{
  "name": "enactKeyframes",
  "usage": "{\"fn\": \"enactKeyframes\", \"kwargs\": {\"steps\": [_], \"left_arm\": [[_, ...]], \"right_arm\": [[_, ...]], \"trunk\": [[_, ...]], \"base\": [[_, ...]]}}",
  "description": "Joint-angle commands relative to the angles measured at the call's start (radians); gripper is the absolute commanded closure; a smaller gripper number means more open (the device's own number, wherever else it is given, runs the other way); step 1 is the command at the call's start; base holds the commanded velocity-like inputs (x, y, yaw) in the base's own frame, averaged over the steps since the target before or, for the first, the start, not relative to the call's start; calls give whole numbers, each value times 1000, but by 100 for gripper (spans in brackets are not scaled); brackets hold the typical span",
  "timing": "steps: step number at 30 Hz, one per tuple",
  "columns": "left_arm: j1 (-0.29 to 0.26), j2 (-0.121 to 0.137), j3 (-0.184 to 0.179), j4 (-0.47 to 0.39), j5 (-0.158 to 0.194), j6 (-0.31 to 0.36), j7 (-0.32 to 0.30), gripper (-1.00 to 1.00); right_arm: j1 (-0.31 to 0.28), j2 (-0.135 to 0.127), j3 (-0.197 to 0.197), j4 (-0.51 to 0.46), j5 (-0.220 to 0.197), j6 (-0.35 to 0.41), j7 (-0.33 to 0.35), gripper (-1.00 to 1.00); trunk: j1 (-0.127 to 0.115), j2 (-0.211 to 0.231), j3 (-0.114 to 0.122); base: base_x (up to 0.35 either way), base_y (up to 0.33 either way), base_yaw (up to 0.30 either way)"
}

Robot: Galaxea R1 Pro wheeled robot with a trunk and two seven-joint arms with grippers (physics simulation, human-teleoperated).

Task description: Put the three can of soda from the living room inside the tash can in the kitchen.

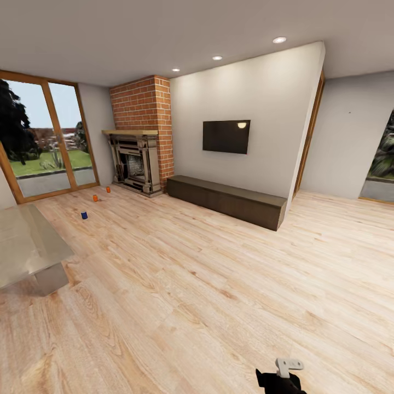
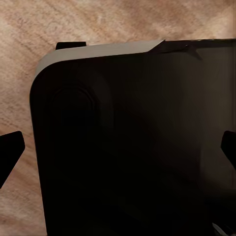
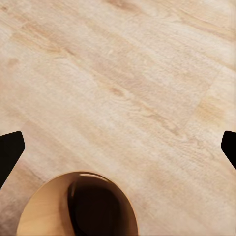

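Below the right claw (image 3: 118, 147) stands the bin (image 3: 44, 216) on the floor (image 1: 219, 284), while far ahead and left three cans (image 1: 95, 198) (image 1: 108, 189) (image 1: 84, 215) stand before the fireplace (image 1: 135, 164), well beyond the table (image 1: 27, 246).

three upright soda cans (image 1: 95, 198), floor by fireplace (image 1: 135, 163)

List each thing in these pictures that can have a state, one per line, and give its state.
Orange can: upright on the floor.
Second orange can: upright on the floor, near the fireplace.
Blue can: upright on the floor.
Copper-brown bin: upright on the floor, open, dark inside.
Wall TV: off, screen dark.
Glass doors: shut.
Left gripper: open.
Right gripper: open, holding nothing.
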Motion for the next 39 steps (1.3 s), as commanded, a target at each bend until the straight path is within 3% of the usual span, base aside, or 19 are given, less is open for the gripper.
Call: {"fn": "enactKeyframes", "kwargs": {"steps": [1,9,20,23,24,26,27,29,32,37,39], "left_arm": [[-1,-1,0,0,0,2,0,-100],[-8,-13,1,-8,5,58,-2,-100],[-4,-8,8,-118,6,56,-3,-100],[-1,-6,8,-238,6,62,-4,-100],[3,-6,7,-327,5,68,-5,-100],[9,-6,6,-419,3,85,-5,-100],[20,-5,6,-505,4,121,-5,-100],[34,-4,6,-587,5,165,-5,-100],[61,-3,6,-777,15,252,-5,-100],[87,-3,6,-965,25,328,-5,-100],[90,-3,5,-996,25,351,-5,-100]], "right_arm": [[0,0,0,1,0,2,0,-100],[-1,-6,-2,5,1,123,8,-100],[-1,-5,0,6,0,98,4,-100],[-1,-5,0,6,0,92,0,-100],[-1,-5,0,6,0,90,-1,-100],[-1,-5,-1,6,0,89,-2,-100],[-1,-5,-1,6,0,89,-2,-100],[-1,-5,-2,6,0,89,-2,-100],[-1,-4,-2,6,0,88,-3,-100],[-2,-3,-1,7,0,88,-3,-100],[-1,-2,0,7,0,88,-3,-100]], "trunk": [[0,0,0],[0,0,0],[0,0,0],[0,0,0],[0,0,0],[0,0,0],[0,0,0],[0,0,0],[0,0,0],[0,0,0],[0,0,0]], "base": [[0,0,0],[0,0,0],[0,0,0],[0,0,0],[0,0,0],[0,0,0],[0,0,0],[0,0,0],[0,0,0],[0,0,0],[0,0,0]]}}
